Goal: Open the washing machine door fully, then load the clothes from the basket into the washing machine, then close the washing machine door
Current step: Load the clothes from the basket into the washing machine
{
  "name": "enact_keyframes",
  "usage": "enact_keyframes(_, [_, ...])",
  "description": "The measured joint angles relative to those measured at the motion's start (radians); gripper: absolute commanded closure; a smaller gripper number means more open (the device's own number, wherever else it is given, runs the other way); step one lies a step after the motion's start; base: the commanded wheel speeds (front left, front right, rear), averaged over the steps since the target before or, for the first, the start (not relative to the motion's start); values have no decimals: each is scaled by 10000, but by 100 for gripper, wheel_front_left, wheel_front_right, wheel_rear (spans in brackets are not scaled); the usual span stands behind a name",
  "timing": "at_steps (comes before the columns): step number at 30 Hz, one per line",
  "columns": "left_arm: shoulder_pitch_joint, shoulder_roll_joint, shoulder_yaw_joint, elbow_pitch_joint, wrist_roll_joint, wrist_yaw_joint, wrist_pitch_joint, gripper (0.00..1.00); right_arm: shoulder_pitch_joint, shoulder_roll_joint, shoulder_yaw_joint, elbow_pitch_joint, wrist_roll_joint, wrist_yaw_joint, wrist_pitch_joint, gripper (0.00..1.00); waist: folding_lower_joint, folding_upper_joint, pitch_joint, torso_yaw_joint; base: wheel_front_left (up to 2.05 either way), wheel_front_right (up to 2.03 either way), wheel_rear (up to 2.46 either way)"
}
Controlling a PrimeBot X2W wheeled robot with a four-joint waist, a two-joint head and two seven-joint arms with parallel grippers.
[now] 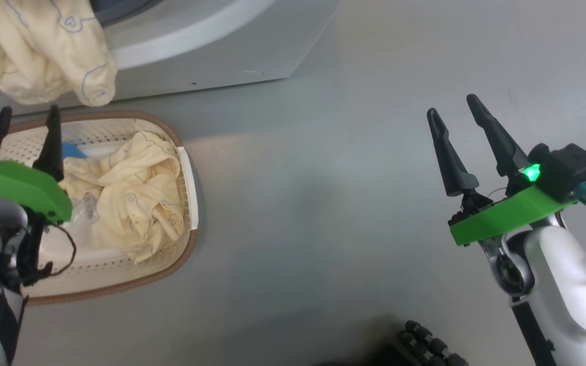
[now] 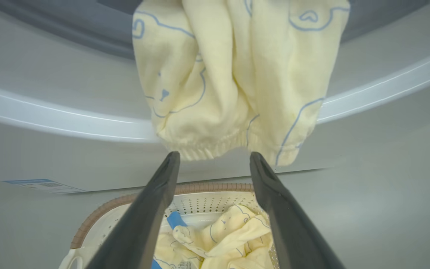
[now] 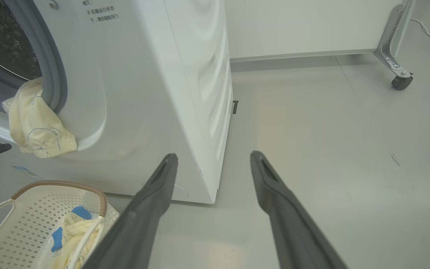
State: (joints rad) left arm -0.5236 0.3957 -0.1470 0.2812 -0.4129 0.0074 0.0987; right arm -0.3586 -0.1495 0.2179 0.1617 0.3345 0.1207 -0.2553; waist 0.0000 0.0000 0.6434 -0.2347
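hanging garment: a pale yellow piece [image 2: 233, 82] drapes over the lip of the washing machine [image 3: 144, 93], half in the drum mouth and half out, with its hem dangling above the basket [image 1: 188, 188]. as i judge it, it needs pushing further in before any door could shut.
left gripper: [image 1: 29, 109] its fingers are apart and hold nothing. the tips sit just under the dangling hem and over the basket's far end, well placed either to nudge that piece inward or to dip for the next one.
basket position: on the floor [image 1: 323, 213], close against the washer's front, which keeps each carry short.
clothes: [image 1: 130, 203] more yellow fabric and a blue piece lie heaped in the basket, so loading looks unfinished.
right gripper: [image 1: 451, 104] spread and empty, it hovers over bare floor well to the side, probably parked clear of the left arm's work.
opening: the grey seal [image 3: 56, 74] is exposed and the drum mouth uncovered. closing comes last.
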Motion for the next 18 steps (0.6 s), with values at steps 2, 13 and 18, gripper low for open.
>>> enact_keyframes(2, [-420,29,2,313,-19,-77,-2,0,-30,10,15,-2,0,0,0,0,0,0,122,-28,0,0,0])
enact_keyframes(13, [-2057,21,-159,1402,-23,-345,-17,0,-311,56,17,-115,0,0,0,0,0,0,727,-109,0,0,0])
enact_keyframes(18, [-2441,2,-290,1814,-13,-424,-119,0,-413,58,19,-136,0,0,0,0,0,0,862,-104,0,0,0])
